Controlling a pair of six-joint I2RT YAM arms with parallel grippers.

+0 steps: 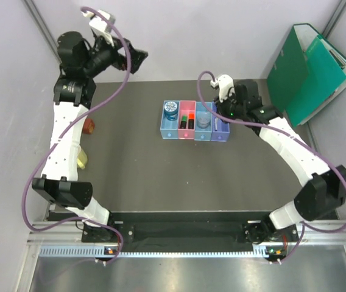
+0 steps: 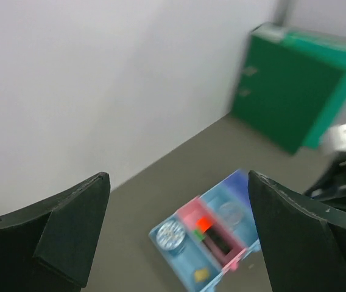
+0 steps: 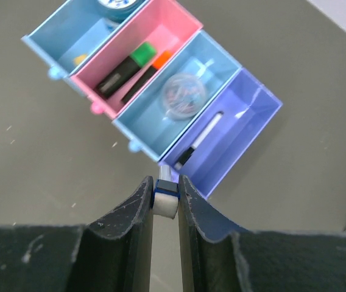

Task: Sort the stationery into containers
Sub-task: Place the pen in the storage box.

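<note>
The right gripper [image 3: 165,184], jaws narrow, clamps the white pen with blue cap [image 3: 165,204] at bottom centre of the right wrist view, just below the purple-blue bin [image 3: 255,121] holding the black-and-white marker [image 3: 201,140]. The left gripper [image 2: 178,182] stands wide, holding nothing, at upper left of the top view.

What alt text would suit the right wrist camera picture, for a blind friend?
The right gripper pinches a white-and-blue pen just before a row of four bins. The purple bin nearest it holds a marker; the pink bin holds two highlighters.
</note>
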